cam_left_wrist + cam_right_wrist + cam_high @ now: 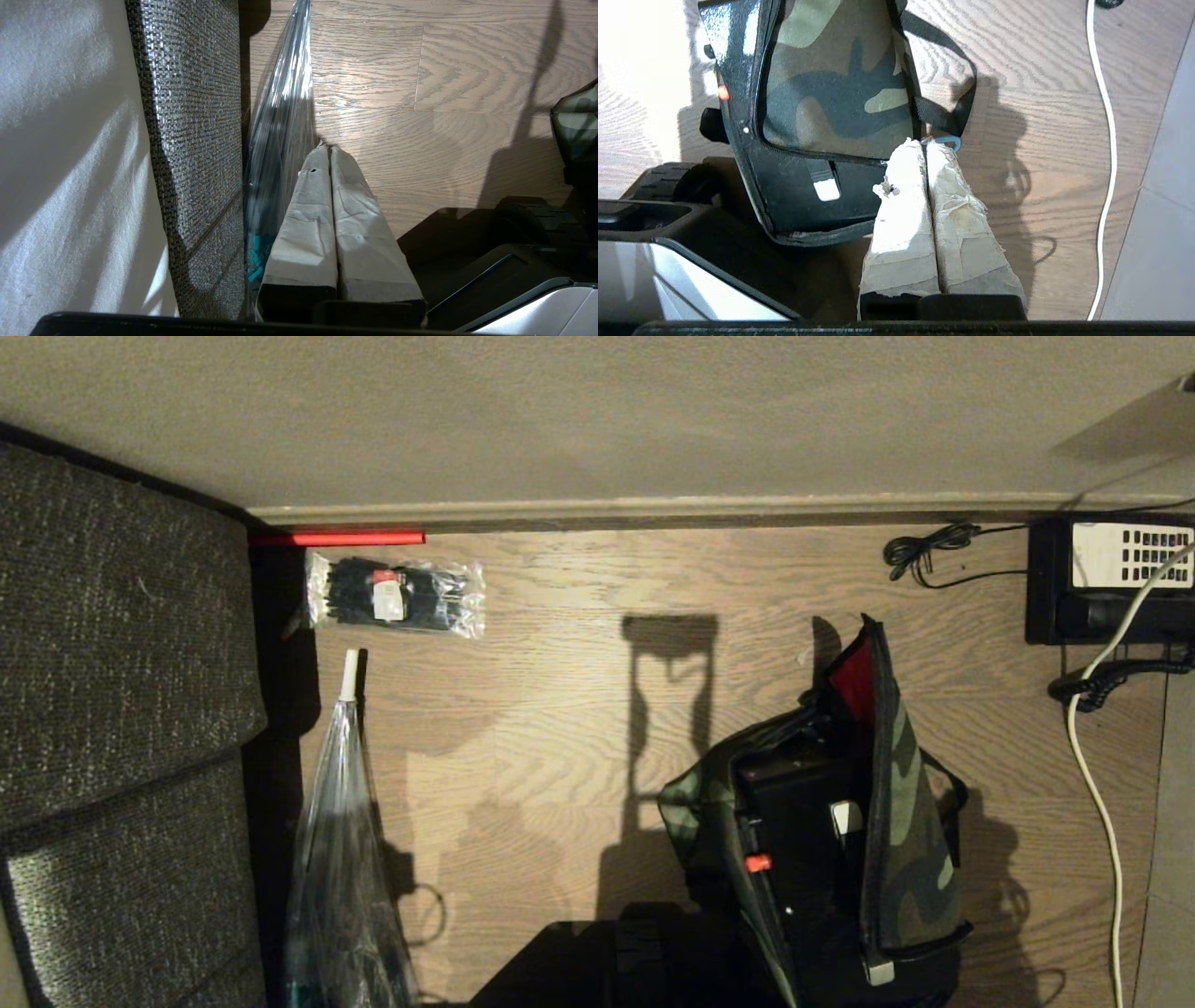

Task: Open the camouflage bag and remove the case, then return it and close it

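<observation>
At the bottom of the right wrist view our right gripper [926, 145] has its taped fingers [901, 219] pressed flat together with nothing between them, tips just beside the lower corner of the camouflage bag [840, 88] and its black strap [945, 119]. In the left wrist view our left gripper [327, 151] is likewise pinched shut and empty, hanging over bare wooden floor [420, 93] beside a clear plastic sleeve [280, 116] and a grey woven cushion [196, 116]. In the head view neither arm shows. The bag sits at lower right of the frame with its lid [901, 803] standing up, red lining [854, 681] showing, and the case [803, 821] inside the mouth. We judge the case either back in or not yet lifted; we cannot tell which. To close the bag well, we should spread the right fingers, push the lid over from its far edge, and keep the strap clear. Farther off lie a packet of black ties [397, 595] at upper left and a desk phone [1111, 579] at upper right.
</observation>
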Available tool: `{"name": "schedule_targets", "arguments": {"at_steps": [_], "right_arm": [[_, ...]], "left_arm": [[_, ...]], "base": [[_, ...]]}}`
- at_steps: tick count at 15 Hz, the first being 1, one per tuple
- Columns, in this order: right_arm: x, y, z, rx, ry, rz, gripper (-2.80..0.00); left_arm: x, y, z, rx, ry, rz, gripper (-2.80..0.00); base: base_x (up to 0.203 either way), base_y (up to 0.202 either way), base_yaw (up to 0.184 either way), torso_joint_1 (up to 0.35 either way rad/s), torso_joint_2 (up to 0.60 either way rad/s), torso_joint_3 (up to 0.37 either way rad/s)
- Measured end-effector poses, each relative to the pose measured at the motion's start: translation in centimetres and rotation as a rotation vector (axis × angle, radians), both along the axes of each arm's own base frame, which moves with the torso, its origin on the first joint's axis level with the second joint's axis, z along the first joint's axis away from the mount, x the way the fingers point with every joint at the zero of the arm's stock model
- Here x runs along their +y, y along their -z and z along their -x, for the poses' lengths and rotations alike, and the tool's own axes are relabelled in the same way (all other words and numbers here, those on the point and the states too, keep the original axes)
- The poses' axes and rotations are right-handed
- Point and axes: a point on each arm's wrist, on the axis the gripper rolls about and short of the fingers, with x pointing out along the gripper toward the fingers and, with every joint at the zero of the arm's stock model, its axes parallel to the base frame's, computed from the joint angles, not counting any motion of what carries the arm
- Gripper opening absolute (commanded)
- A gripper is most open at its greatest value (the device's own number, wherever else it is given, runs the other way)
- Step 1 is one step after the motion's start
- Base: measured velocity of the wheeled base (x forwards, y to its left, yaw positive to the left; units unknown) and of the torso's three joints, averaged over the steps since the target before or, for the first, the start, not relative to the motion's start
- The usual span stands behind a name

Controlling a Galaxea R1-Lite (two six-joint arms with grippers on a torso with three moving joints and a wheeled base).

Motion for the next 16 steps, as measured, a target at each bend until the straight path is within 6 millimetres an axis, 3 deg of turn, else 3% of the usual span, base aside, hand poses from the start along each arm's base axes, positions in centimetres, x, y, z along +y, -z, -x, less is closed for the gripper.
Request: {"name": "schedule_targets", "arguments": {"at_steps": [4, 16], "right_arm": [[0.00, 0.01, 0.08, -0.011, -0.001, -0.001, -2.80], [0.00, 0.03, 0.09, -0.016, -0.001, -0.001, -2.80]], "left_arm": [[0.00, 0.07, 0.00, 0.007, 0.001, -0.020, -2.80], [0.00, 0.03, 0.00, 0.003, -0.002, 0.014, -2.80]], "base": [[0.000, 0.000, 0.000, 0.002, 0.00, 0.031], [0.000, 0.000, 0.000, 0.002, 0.00, 0.198]]}}
